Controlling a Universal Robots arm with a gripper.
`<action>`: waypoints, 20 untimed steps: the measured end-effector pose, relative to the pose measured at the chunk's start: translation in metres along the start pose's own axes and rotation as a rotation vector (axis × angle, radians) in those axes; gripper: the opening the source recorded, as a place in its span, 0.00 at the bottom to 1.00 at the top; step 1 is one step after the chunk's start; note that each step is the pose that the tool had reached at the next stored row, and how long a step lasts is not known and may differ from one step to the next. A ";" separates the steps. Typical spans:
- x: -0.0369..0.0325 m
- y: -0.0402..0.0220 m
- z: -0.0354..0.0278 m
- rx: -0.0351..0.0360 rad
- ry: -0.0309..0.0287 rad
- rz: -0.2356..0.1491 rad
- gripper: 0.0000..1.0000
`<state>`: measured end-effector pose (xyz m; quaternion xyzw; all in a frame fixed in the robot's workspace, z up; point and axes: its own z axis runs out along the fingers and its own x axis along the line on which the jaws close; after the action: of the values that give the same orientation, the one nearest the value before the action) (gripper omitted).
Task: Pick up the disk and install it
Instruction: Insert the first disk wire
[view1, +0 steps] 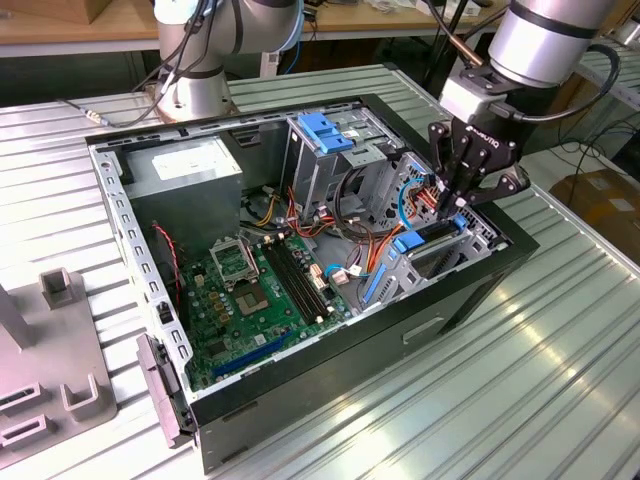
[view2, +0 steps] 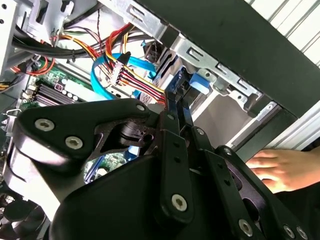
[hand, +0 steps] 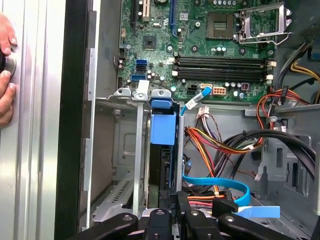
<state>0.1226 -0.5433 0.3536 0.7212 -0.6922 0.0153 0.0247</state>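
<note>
Inside the open computer case (view1: 470, 285), the pincer (view1: 452, 200) is clamped on the disk (hand: 163, 150), upright in its bay; cables (hand: 220, 145) alongside could snag, or tilt could jam it.

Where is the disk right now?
In the exterior view, the disk stands on edge in the metal bay at the computer case's right end, beside the orange cables, directly under the tool.

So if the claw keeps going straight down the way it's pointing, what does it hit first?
Most likely the disk standing on edge in its metal bay, directly under the claw; depth is unclear.
</note>
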 end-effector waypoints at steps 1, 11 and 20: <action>0.0008 0.0011 0.0004 0.0000 -0.0001 0.000 0.17; 0.0014 0.0007 0.0044 -0.0003 0.0000 0.001 0.17; 0.0017 0.0019 0.0062 0.0002 -0.0001 -0.009 0.17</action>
<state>0.1207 -0.5454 0.3475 0.7242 -0.6890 0.0152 0.0246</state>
